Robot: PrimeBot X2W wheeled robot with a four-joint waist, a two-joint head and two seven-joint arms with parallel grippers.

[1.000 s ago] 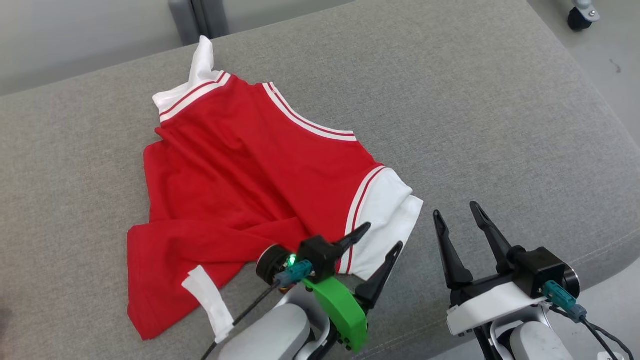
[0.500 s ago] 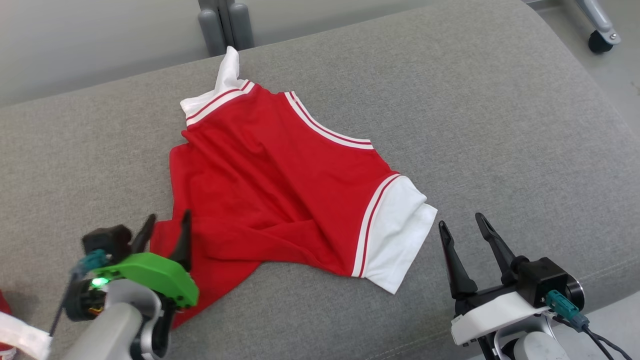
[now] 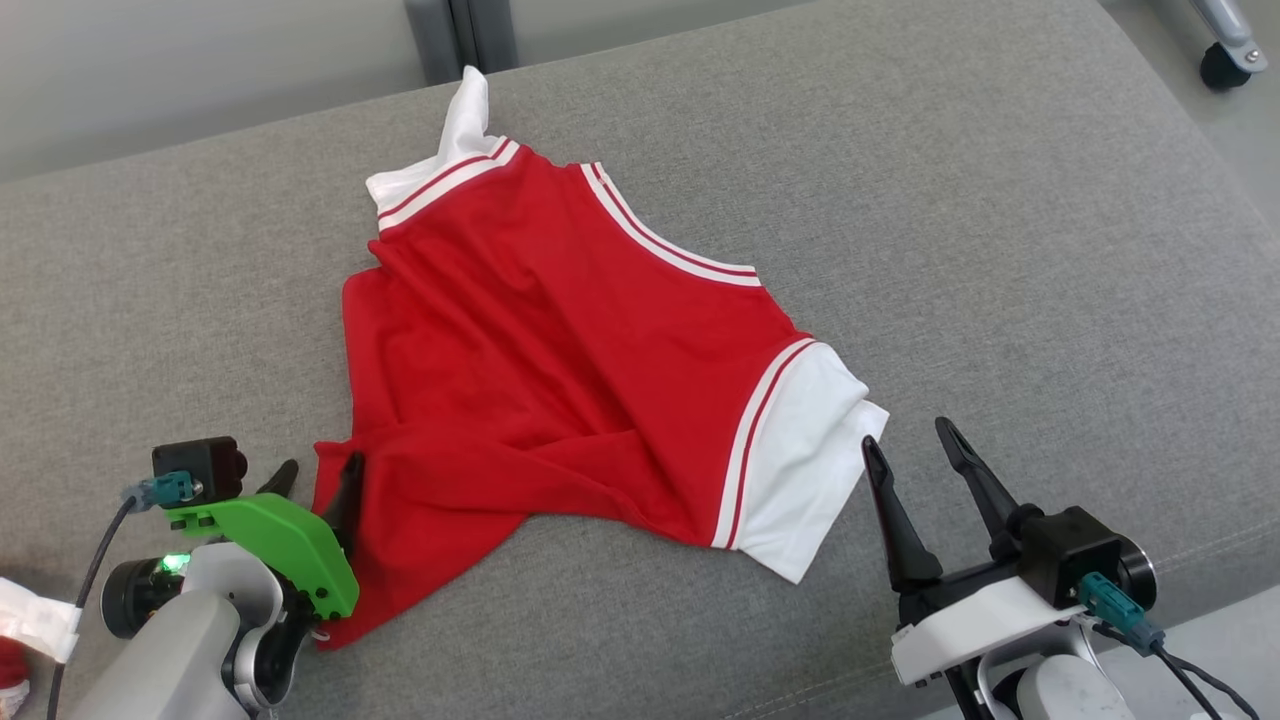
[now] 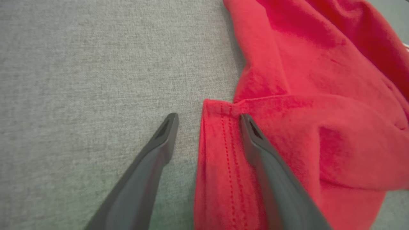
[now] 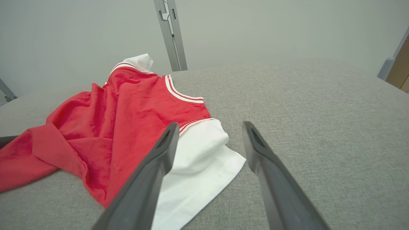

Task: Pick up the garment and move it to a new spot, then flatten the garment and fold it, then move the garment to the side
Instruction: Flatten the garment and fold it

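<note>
The garment (image 3: 560, 350) is a red shirt with white striped sleeves, lying rumpled on the grey cushion (image 3: 1000, 250). My left gripper (image 3: 318, 475) is open at its lower-left hem corner. In the left wrist view the stitched hem of the garment (image 4: 303, 95) lies between the spread fingers of the left gripper (image 4: 208, 116), one finger over red cloth and the other over bare cushion. My right gripper (image 3: 907, 437) stands open just right of the white sleeve (image 3: 810, 450), holding nothing. The right wrist view has the right gripper (image 5: 211, 125) above that sleeve's edge, with the garment (image 5: 127, 105) spreading to the left.
A grey metal post (image 3: 460, 35) rises behind the cushion and a caster wheel (image 3: 1220, 65) stands on the floor at the top right. A white and red scrap (image 3: 30, 620) lies at the lower left. The cushion's front edge runs near my right arm.
My left gripper swung from the white sleeve at the garment's front to its lower-left hem corner. The camera shifted a little. The right gripper stayed put.
</note>
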